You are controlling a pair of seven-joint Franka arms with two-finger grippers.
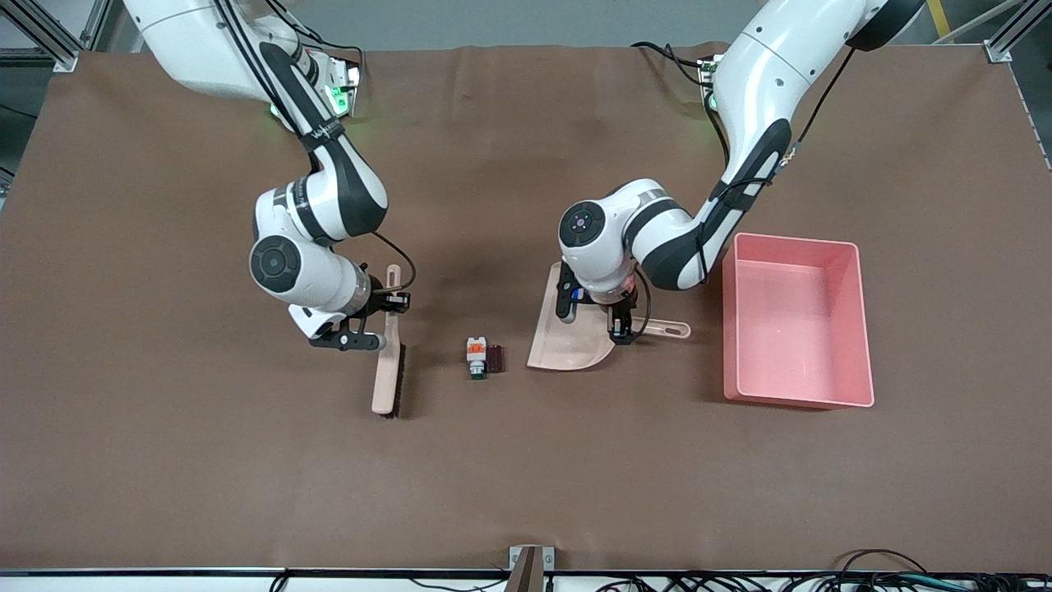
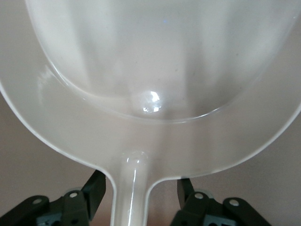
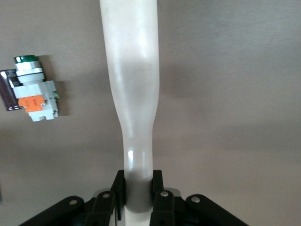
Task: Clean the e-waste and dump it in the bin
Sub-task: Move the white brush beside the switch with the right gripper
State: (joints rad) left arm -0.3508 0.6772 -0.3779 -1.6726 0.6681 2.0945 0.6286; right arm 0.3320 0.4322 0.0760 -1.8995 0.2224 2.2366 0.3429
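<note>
Brush (image 1: 386, 362) clamped in right gripper (image 3: 137, 188); left gripper (image 2: 138, 193) jaws apart astride dustpan (image 1: 571, 333) handle.

Two e-waste pieces: one white component (image 1: 476, 355) and one maroon block (image 1: 495, 358) touching it. One dustpan (image 1: 567, 329), one brush (image 1: 387, 362), one pink bin (image 1: 795, 319), all near the component.

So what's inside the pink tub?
Nothing that I can see. The bin shows only its bare pink floor. Its wall nearest the front camera hides a thin strip of floor just inside it. Both e-waste pieces lie on the table, between the brush and dustpan.
</note>
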